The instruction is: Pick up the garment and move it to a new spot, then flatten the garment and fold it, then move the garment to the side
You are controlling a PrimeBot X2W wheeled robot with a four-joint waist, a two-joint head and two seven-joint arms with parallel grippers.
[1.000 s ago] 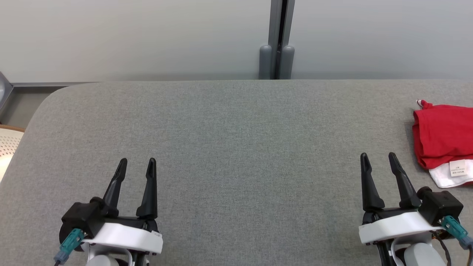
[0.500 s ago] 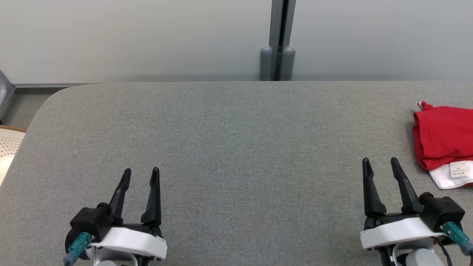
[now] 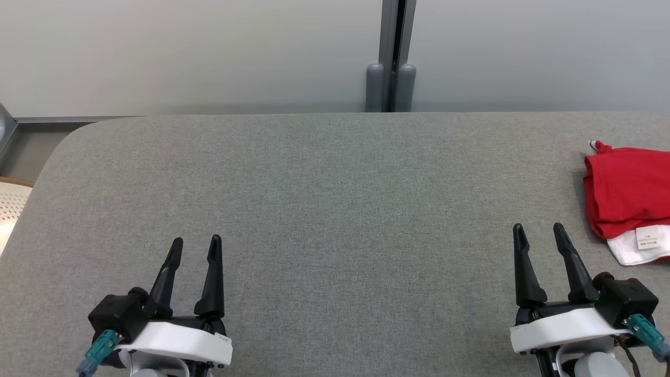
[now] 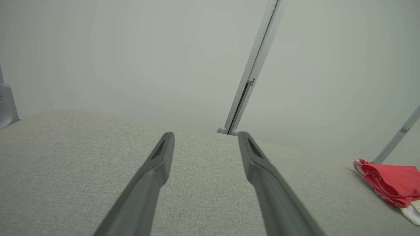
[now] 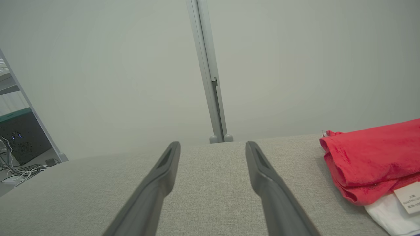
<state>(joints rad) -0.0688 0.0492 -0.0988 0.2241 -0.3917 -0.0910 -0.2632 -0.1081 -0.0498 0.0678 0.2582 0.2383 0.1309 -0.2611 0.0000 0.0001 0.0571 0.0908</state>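
The garment is red with a white part and a white label, folded into a small pile at the right edge of the grey table. It also shows in the left wrist view as the garment at far right, and in the right wrist view as the garment at right. My right gripper stands open at the lower right, a little left of the garment and apart from it. At the lower left my left gripper is open and holds nothing. In the wrist views the left gripper and the right gripper show wide gaps.
A pale wall with a grey vertical post rises behind the table's far edge. The table's far left corner is rounded. A perforated pale seat lies off the table's left edge. Cables and a dark box sit on the floor at left.
The whole head picture shifted slightly down and back up, so the camera moved. The left gripper drifted a little sideways and back. The garment lies as before.
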